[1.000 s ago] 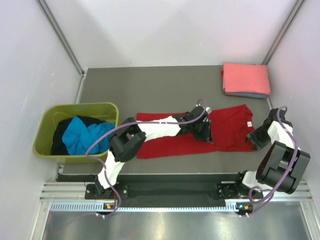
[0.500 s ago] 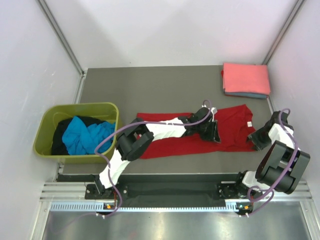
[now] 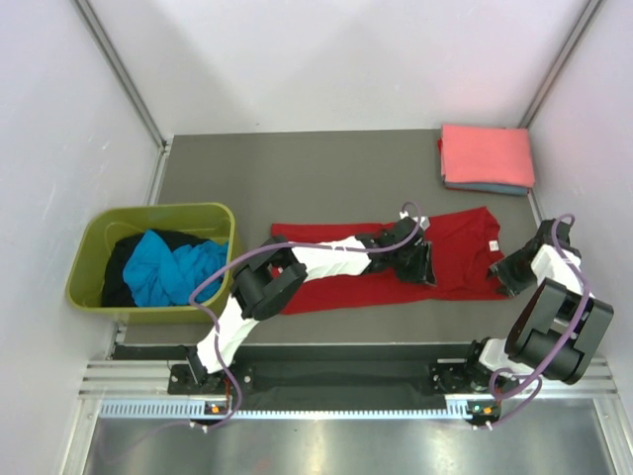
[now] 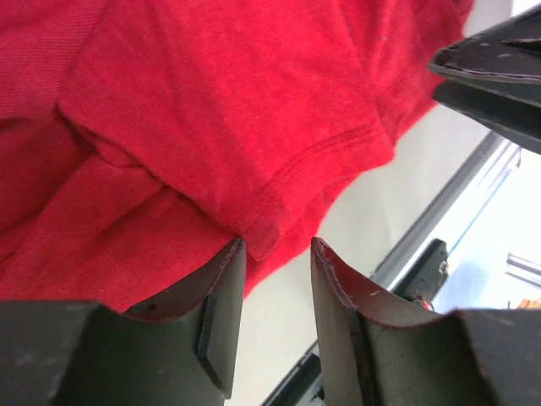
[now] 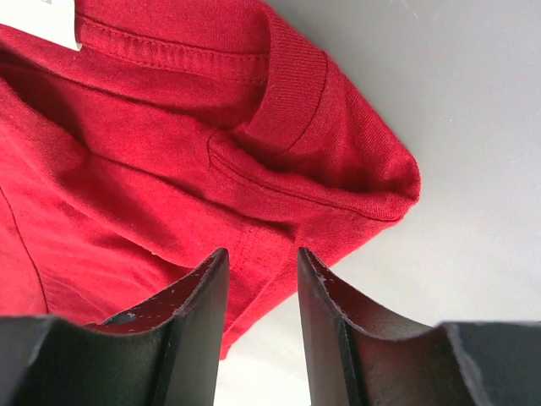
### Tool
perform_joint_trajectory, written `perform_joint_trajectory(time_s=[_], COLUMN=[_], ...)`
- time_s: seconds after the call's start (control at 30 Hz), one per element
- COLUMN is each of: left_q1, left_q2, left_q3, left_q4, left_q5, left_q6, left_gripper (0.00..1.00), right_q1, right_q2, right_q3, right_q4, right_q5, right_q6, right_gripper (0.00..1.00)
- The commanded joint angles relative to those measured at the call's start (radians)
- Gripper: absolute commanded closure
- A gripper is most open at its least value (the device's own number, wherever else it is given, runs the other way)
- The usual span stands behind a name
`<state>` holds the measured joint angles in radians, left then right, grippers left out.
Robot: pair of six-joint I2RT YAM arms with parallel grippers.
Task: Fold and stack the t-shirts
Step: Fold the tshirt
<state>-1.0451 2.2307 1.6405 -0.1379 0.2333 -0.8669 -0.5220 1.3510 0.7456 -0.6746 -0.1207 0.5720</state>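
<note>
Grey counter (image 3: 326, 168), white walls around. Red t-shirt (image 3: 459, 257) spread flat beneath both grippers. Left gripper (image 4: 275, 249) narrowly apart, sleeve hem lying between tips. Right gripper (image 5: 258, 258) narrowly apart, over cloth edge near collar. Salmon-pink t-shirt (image 3: 487, 153) folded, well beyond right gripper.

A lab robot cell: white panel walls (image 3: 297, 59), aluminium rail (image 3: 346, 394), grey table (image 3: 297, 178).
</note>
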Motion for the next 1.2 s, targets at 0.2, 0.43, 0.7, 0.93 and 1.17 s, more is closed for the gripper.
perform_joint_trajectory(time_s=[0.2,0.43,0.7,0.93,1.17], left_q1=[-0.007,-0.007,-0.003,0.008,0.017], left_q2=[0.032,0.024,-0.025,-0.04,-0.036], left_q3=[0.054,0.07,0.074,0.076,0.079], left_q4=[-0.005,0.023,0.024,0.041,0.063], left_q5=[-0.048,-0.011,-0.009,0.012,0.041], left_q6=[-0.001,-0.014,-0.006,-0.004,-0.007], left_gripper=[0.64,1.0,1.0,1.0,1.0], right_q1=[-0.015,-0.015,-0.015,-0.021,-0.023], right_q2=[-0.046,-0.062,-0.087,-0.089,-0.095], right_q3=[0.014,0.006,-0.015,-0.04,-0.061], right_q4=[0.001,0.009,0.029,0.056,0.087], right_q5=[-0.01,-0.004,0.023,0.042,0.039], right_q6=[0.005,0.003,0.003,0.025,0.04], right_gripper=[0.6,0.61,0.63,0.63,0.64])
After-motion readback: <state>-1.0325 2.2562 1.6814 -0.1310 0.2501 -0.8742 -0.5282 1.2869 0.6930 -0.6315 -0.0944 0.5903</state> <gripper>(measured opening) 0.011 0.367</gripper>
